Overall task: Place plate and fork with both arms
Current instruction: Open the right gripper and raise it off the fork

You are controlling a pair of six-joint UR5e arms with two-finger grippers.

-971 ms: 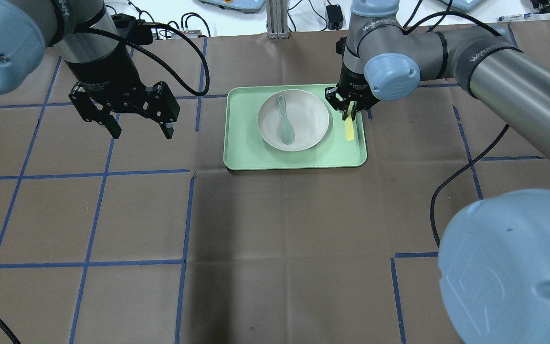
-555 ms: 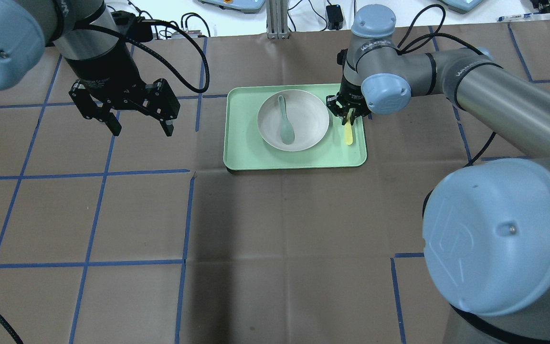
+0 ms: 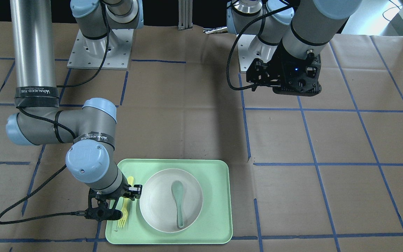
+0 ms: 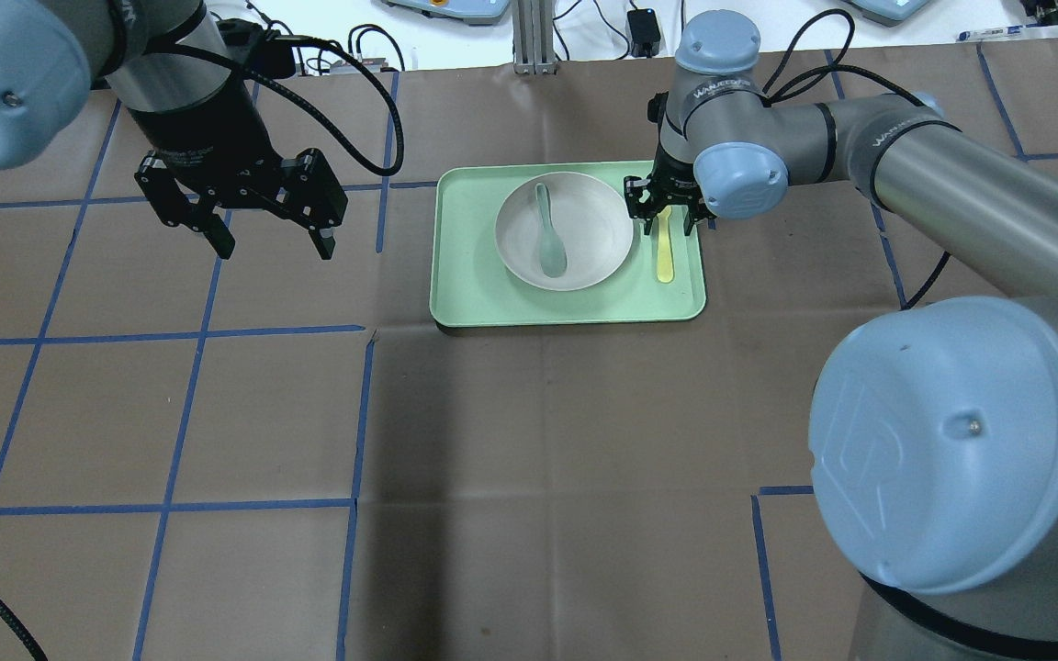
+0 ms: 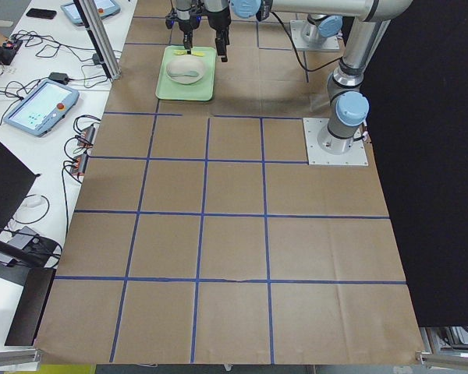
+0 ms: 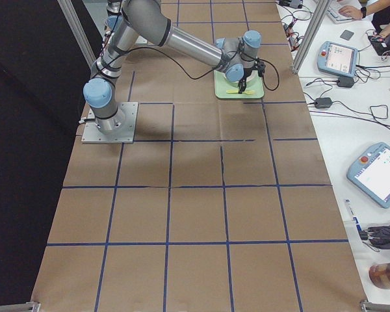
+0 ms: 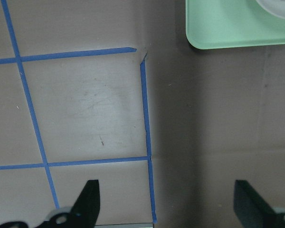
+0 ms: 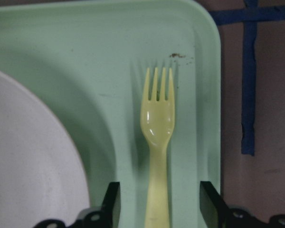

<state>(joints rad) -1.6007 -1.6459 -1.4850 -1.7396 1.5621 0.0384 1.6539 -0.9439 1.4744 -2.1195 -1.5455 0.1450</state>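
Observation:
The off-white plate (image 4: 584, 220) sits in the pale green tray (image 4: 465, 275) with a grey-green spoon (image 4: 549, 240) in it. The pale yellow fork (image 4: 665, 252) lies flat on the tray, right of the plate. My right gripper (image 4: 668, 223) is open just above the fork's handle, one finger on each side. In the right wrist view the fork (image 8: 157, 118) lies between the spread fingers (image 8: 111, 202) and touches neither. My left gripper (image 4: 274, 248) is open and empty above the table, left of the tray. The left wrist view shows its fingers (image 7: 88, 197) spread.
The table is covered in brown paper with a grid of blue tape lines (image 4: 359, 413). The tray's corner (image 7: 218, 33) shows in the left wrist view. The right arm's elbow (image 4: 961, 450) fills the overhead view's lower right.
My right gripper has opened and let go of the fork, which now lies flat on the tray beside the plate. The left arm has barely moved.

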